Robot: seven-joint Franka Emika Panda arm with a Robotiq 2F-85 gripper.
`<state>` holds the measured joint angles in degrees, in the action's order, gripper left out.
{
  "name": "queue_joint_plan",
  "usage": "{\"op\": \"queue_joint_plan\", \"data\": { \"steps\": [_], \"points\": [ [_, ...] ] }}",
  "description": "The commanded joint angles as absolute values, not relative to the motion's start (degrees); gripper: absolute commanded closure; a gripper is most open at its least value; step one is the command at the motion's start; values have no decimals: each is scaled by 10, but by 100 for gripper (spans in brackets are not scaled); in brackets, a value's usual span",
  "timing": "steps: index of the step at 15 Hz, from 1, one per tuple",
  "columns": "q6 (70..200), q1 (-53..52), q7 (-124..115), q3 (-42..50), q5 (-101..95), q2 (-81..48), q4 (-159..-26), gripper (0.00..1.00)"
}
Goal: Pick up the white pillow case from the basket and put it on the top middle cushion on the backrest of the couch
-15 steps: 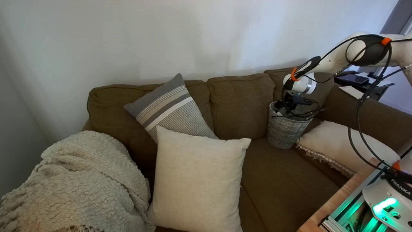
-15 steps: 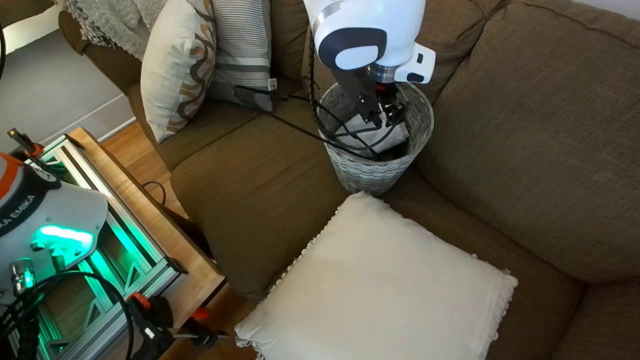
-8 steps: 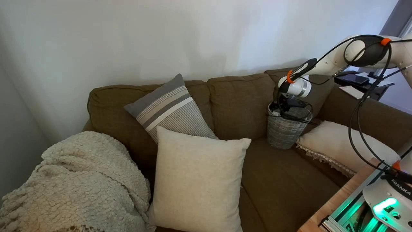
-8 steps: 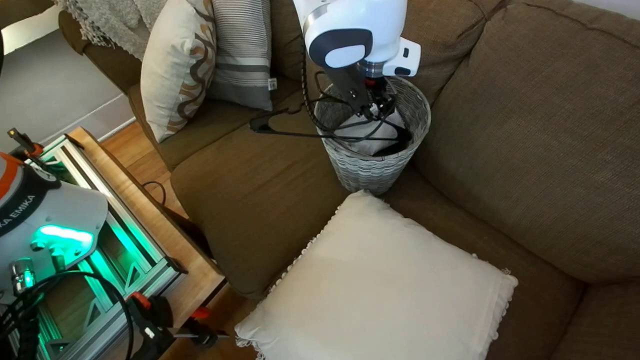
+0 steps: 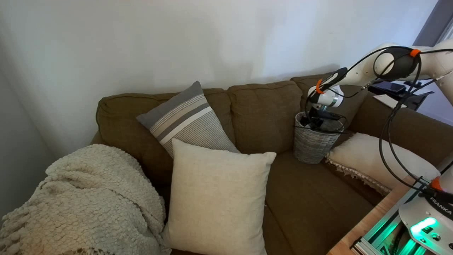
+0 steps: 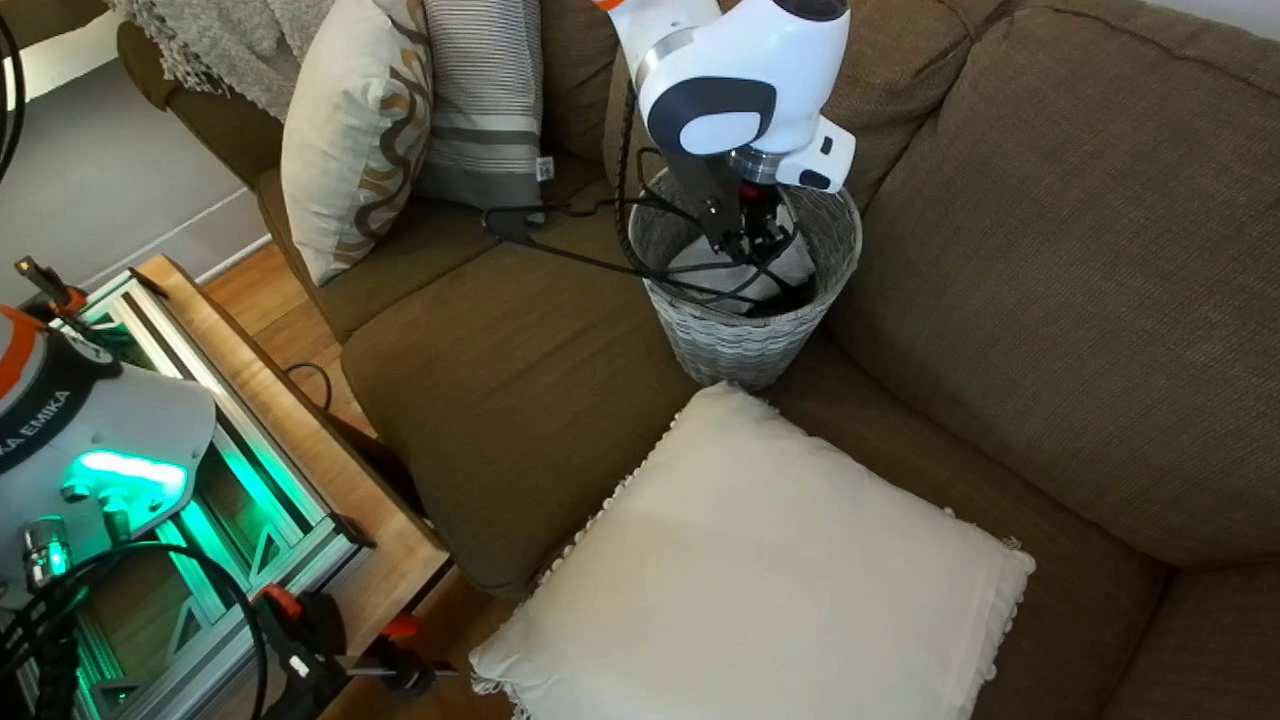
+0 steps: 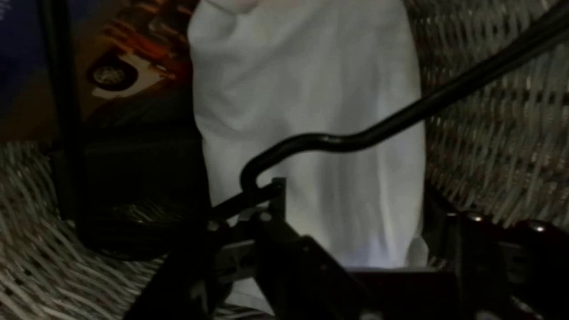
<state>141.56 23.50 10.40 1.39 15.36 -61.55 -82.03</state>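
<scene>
The white pillow case (image 6: pixel 795 262) lies crumpled inside the grey wicker basket (image 6: pixel 740 345). It fills the middle of the wrist view (image 7: pixel 311 89). My gripper (image 7: pixel 360 209) is open over the cloth, one finger on each side. In both exterior views the gripper (image 5: pixel 313 122) (image 6: pixel 755 250) reaches into the basket's mouth. A thin black hanger-like frame (image 6: pixel 512 225) crosses the basket and sticks out past its rim. Its bent rod (image 7: pixel 329 142) is at my left fingertip and seems hooked there. The top middle backrest cushion (image 5: pixel 265 109) stands beside the basket (image 5: pixel 313 147).
A dark item with a printed vehicle picture (image 7: pixel 133 58) is also in the basket. A fringed white pillow (image 6: pixel 770 570) lies by the basket. A striped pillow (image 5: pixel 191 120), a cream pillow (image 5: pixel 219 194) and a fleece blanket (image 5: pixel 95 198) occupy the couch's other end.
The arm's elbow has lowered. The gripper has shifted slightly sideways above the basket, first one way, then partly back. The black frame has swung with it. The pillow case remains in the basket.
</scene>
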Motion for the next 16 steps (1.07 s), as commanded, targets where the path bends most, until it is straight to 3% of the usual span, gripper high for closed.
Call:
{"op": "queue_joint_plan", "data": {
  "steps": [1, 6, 9, 16],
  "points": [
    [1455, 228, 74, 24, 147, -658, -771, 60],
    [1484, 215, 57, 31, 133, -676, -749, 98],
    [1451, 230, 104, 13, 119, -630, -793, 96],
    [1727, 280, 234, -56, 118, -452, -1008, 96]
  ]
}}
